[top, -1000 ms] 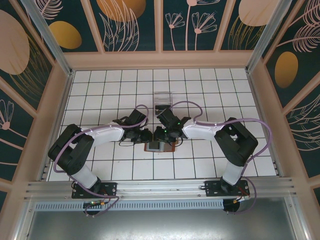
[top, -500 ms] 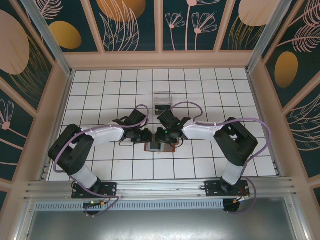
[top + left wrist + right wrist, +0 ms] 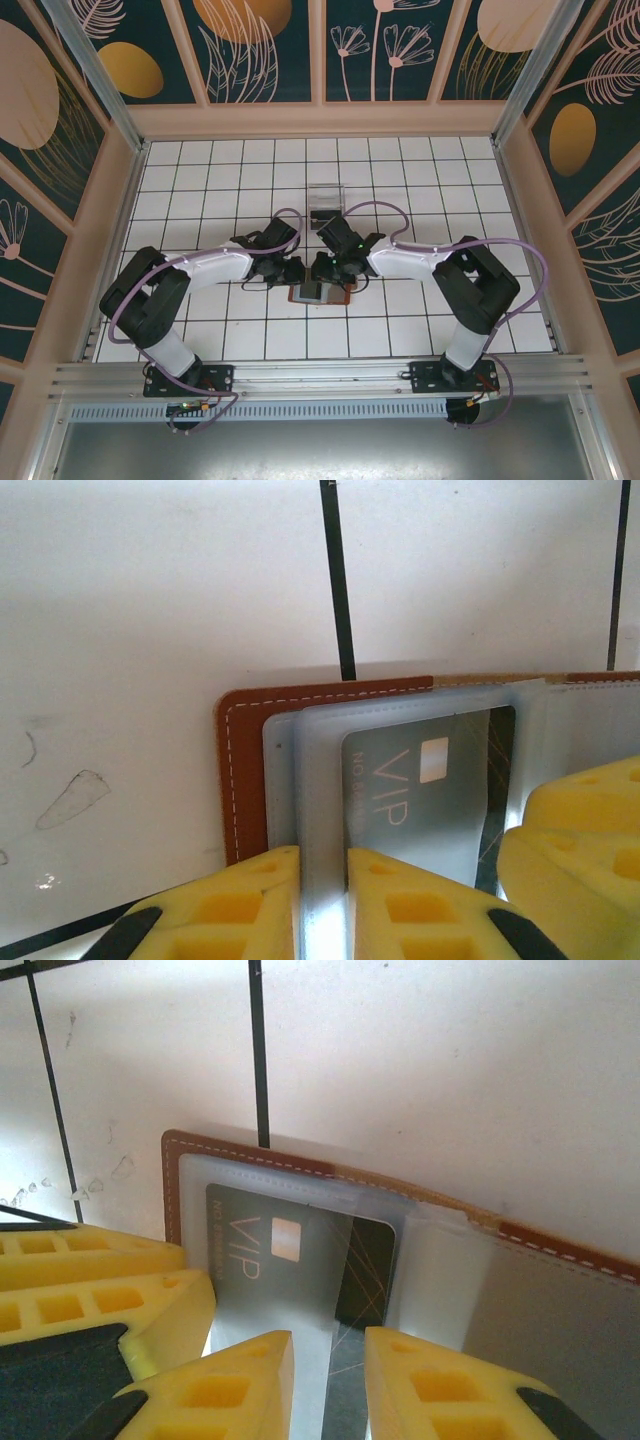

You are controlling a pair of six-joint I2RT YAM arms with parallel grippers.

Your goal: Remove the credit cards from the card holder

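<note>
The card holder (image 3: 318, 293) lies open mid-table (image 3: 400, 330), with a clear box (image 3: 325, 194) at its 12 o'clock. The left pincer (image 3: 322, 900) is closing on its frosted sleeve. The right pincer (image 3: 328, 1380), crowding alongside, is part open over the dark credit card (image 3: 300, 1260).

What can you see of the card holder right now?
The card holder is brown leather with pale edge stitching. It lies open and flat on the white tiled table, where the two arms meet. Inside, a cloudy clear sleeve holds a grey VIP card with a darker card behind it. The left pincer is closing on the sleeve's edge. The right pincer is over the cards, grip unclear.
</note>
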